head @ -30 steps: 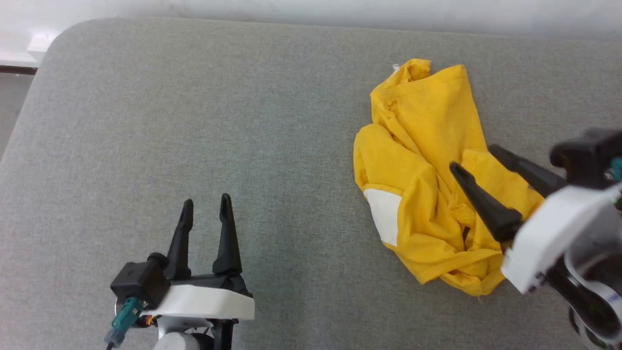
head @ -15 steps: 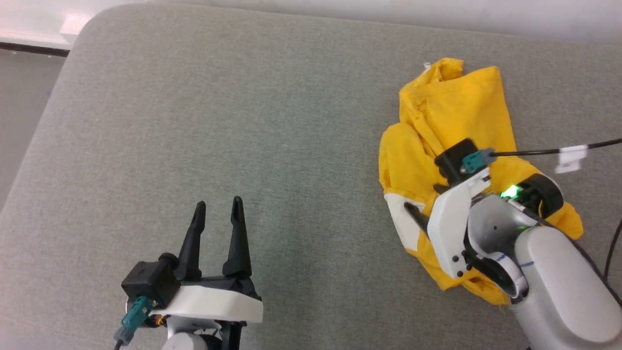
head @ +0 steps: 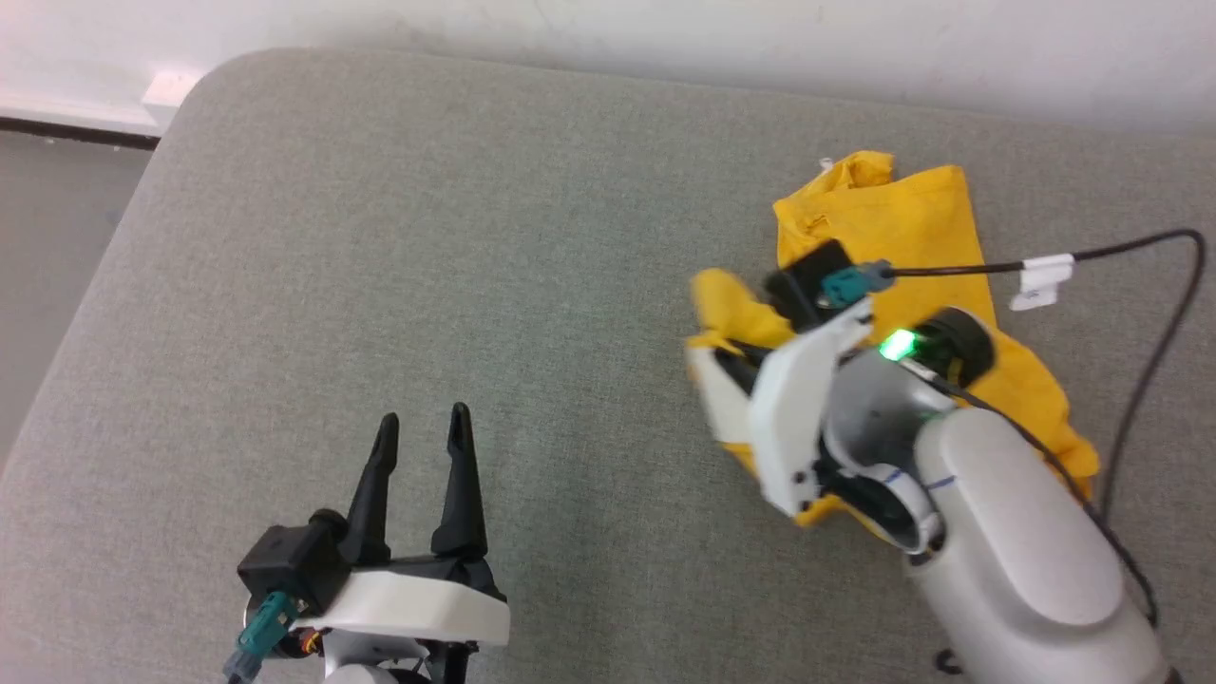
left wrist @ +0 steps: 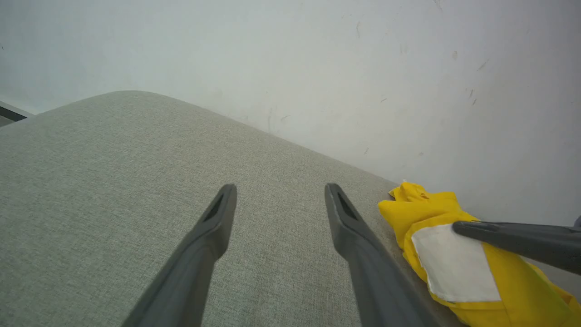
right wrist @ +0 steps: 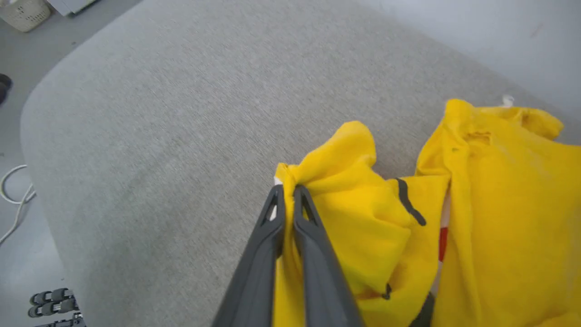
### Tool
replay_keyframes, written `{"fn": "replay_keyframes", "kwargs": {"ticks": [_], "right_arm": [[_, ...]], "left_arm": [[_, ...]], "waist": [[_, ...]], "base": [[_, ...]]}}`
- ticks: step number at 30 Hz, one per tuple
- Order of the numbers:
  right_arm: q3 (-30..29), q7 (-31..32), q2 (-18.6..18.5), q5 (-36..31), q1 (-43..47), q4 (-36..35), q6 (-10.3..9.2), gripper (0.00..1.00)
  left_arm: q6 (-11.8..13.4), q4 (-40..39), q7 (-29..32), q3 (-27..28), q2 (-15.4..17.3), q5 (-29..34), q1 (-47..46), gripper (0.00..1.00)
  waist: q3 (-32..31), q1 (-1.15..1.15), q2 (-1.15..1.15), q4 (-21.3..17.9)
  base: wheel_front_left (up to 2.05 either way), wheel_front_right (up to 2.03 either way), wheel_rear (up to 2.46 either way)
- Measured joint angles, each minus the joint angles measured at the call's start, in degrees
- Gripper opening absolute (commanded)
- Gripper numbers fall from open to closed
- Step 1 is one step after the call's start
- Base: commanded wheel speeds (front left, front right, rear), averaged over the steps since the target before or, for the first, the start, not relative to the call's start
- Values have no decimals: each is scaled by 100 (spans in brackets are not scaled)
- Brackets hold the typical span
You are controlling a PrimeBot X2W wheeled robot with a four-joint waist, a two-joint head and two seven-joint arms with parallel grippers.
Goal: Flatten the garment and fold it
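Note:
The bright yellow garment (head: 912, 218) lies crumpled on the right part of the grey cushion, a white sleeve patch (head: 714, 404) at its left edge. My right gripper (head: 724, 366) is shut on a left fold of the garment (right wrist: 499, 204), and the right wrist view shows the pinched cloth bunched at the closed tips of the right gripper (right wrist: 286, 190). A black line and a bit of red print show in the folds. Over bare cushion at the lower left, apart from the shirt, my left gripper (head: 423, 432) stands open. In the left wrist view the garment (left wrist: 408, 213) lies to the right of the left gripper (left wrist: 280, 190).
The grey padded surface (head: 380, 237) has a rounded far-left corner with floor (head: 47, 209) beyond it. A white wall (head: 665, 38) runs along the back. A black cable (head: 1140, 313) loops off my right wrist. A pale basket (right wrist: 25, 11) and a white cord (right wrist: 13, 200) are on the floor.
The right gripper, open above the garment a second ago, came down, shut on its left fold and drew it leftward. The head camera shifted too. The left gripper stays open.

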Motion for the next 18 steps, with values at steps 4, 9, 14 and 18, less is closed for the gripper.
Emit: {"fn": "replay_keyframes", "kwargs": {"ticks": [4,9,14,18], "right_arm": [[565,-132,235,449,-138,-364,0,0],[1556,62,132,1166,112,-760,0,0],[2094,604,-489,1696,620,-959,0,36],[1855,553,-734,1720,756,-1088,0,100]], "left_arm": [[-38,4,0,35,0,9,13,100],[-46,-9,0,41,1,7,16,100],[-46,-24,0,71,1,-1,121,100],[-45,-25,0,111,0,-2,122,100]], "waist": [[-87,0,0,-49],[-93,0,0,-19],[-24,0,0,21],[-7,0,0,6]], "base": [[0,0,0],[0,0,0],[0,0,0],[0,0,0]]}}
